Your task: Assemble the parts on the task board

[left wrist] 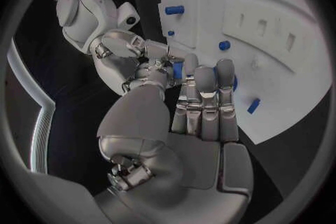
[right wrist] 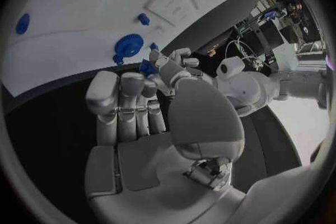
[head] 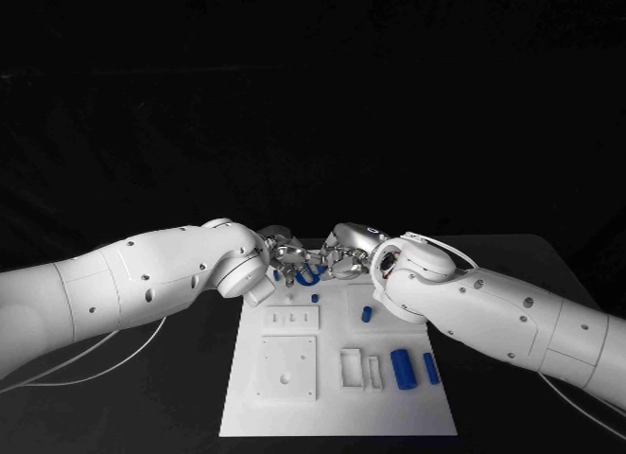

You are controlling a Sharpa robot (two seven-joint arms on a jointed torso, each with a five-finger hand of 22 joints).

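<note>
Black tabletop is carrying the white board point(head: 338, 397), which lies just below both hands as they are meeting fingertip to fingertip at its far edge. Both the left hand point(head: 285, 257) and the right hand point(head: 343, 257) are pinching one small blue piece point(head: 307, 275) between them, probably passing or aligning it; other blue pieces point(head: 402, 369) are lying nearer the robot.
</note>
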